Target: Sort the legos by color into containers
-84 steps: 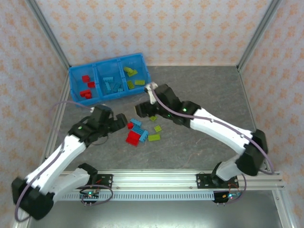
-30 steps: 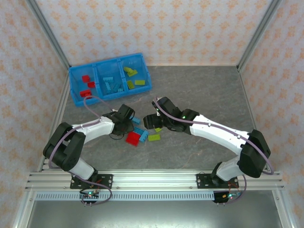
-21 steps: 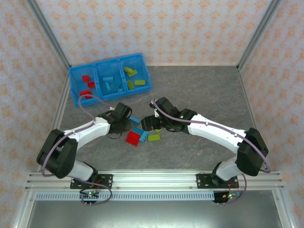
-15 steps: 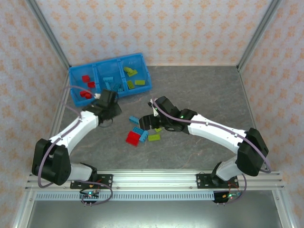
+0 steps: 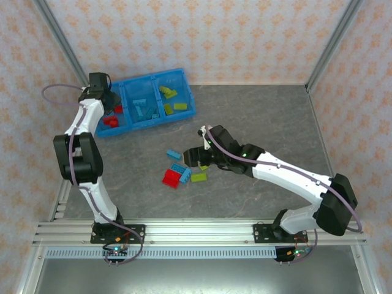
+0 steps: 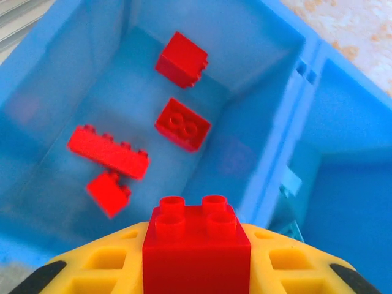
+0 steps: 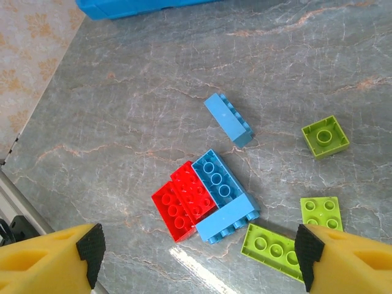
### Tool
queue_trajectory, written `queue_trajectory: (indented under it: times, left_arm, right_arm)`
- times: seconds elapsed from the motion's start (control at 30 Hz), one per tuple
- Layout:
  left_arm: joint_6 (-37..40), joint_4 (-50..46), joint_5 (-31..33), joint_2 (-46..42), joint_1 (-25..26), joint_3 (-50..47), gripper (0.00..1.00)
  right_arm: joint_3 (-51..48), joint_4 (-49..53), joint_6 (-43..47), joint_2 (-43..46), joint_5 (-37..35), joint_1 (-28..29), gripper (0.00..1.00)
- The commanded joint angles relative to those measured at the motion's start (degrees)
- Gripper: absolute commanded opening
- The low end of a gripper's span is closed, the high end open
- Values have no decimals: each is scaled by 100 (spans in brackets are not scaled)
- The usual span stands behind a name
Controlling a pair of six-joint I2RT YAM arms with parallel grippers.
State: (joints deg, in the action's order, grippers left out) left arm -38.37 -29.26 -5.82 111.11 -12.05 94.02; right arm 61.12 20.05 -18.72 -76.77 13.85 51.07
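My left gripper (image 6: 197,272) is shut on a red 2x2 lego (image 6: 196,236) and hangs over the left compartment of the blue tray (image 5: 139,79), where several red legos (image 6: 182,124) lie. In the top view this gripper (image 5: 108,104) is at the tray's left end. Light blue legos (image 5: 144,110) fill the middle compartment and yellow-green ones (image 5: 168,93) the right. My right gripper (image 7: 196,257) stands open above a loose pile on the table: two red legos (image 7: 187,199), light blue ones (image 7: 217,177) and yellow-green ones (image 7: 272,248).
A single light blue lego (image 7: 228,119) lies apart, toward the tray, and a green 2x2 (image 7: 325,136) lies to its right. Aluminium frame posts and patterned walls bound the grey table (image 5: 263,122). The right half of the table is bare.
My left arm has swung from the pile up to the tray's left compartment, carrying the red lego. The right gripper has stayed over the pile, shifting only slightly.
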Motion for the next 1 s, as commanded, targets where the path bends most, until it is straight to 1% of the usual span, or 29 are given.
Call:
queue_trajectory:
  times: [0.0, 0.07, 0.1, 0.17, 0.23, 0.3, 0.4, 0.47, 0.6, 0.67, 0.7, 0.77, 0.8, 0.87, 0.97]
  left_arm:
    - [-132, -511, -228, 128, -82, 498, 47]
    - [-147, -538, -248, -57, -81, 446, 54]
    - [-184, -515, -269, -132, -78, 330, 55]
    - [-286, -360, -312, -755, -55, -117, 58]
    - [-380, -400, -300, -1282, 9, -539, 57]
    - [-358, -463, -315, -1924, 213, -990, 55]
    - [-82, -619, -119, -3033, 933, -1667, 55]
    - [222, -883, 15, -3687, 1573, -1984, 55]
    - [734, -1367, 300, -4503, 2728, -2469, 54]
    - [1171, -1655, -27, -4700, 3078, -2616, 55]
    - [1336, -1805, -343, -4817, 3172, -2708, 56]
    - [1734, -2007, -856, -5122, 3229, -2928, 58]
    - [1989, -2121, -1013, -5294, 3223, -3034, 59]
    - [2356, -2357, -1243, -5613, 3233, -3147, 59]
    - [2825, -2599, -1601, -5992, 3235, -3265, 62]
  right_arm:
    - [-67, 190, -22, 258, -374, 8, 83]
    - [-83, 250, -15, 286, -568, 1, 84]
    - [-83, 261, -16, 270, -660, 8, 84]
    - [-59, 291, 4, 162, -831, 8, 85]
    - [-1, 258, 49, -8, -879, 8, 86]
    - [93, 202, 86, -268, -895, 8, 86]
    - [406, 244, 200, -840, -886, 8, 86]
    - [653, 258, 248, -1284, -829, 8, 86]
    - [1058, 86, 240, -2088, -555, 8, 86]
    - [1321, 50, 229, -2564, -384, 8, 85]
    - [1510, 51, 250, -2808, -326, 8, 84]
    - [1852, 110, 321, -3255, -296, 8, 83]
    - [2031, 166, 381, -3472, -345, 8, 82]
    - [2359, 273, 499, -3861, -493, 8, 78]
    - [2862, 513, 622, -4406, -568, 4, 70]
